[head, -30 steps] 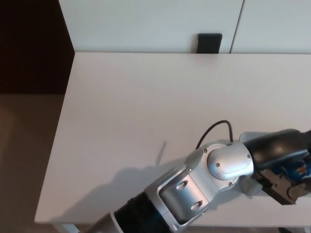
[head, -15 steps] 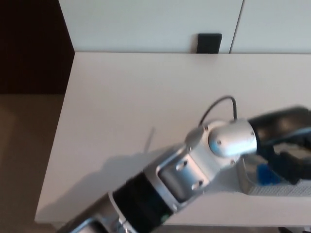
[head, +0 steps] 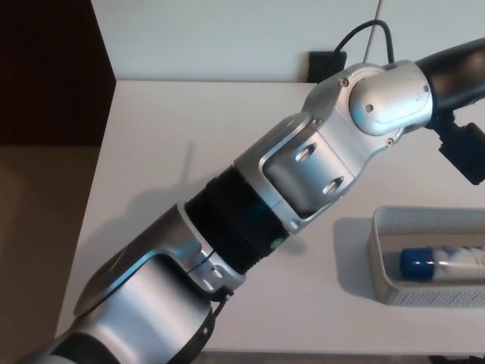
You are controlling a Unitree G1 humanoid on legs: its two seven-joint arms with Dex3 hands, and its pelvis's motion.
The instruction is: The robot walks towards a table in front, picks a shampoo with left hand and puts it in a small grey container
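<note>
White bench against white wall panels, small black box behind its far edge; dark brown wall left, beige floor.

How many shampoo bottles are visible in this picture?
1. The shampoo bottle lies on its side in the grey container at the lower right; the picture edge may hide others.

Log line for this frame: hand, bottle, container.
shampoo bottle: lying inside grey container | left hand: over table, apart from the container | right hand: just in view at the bottom edge, lower right | step: bottle placed
</note>
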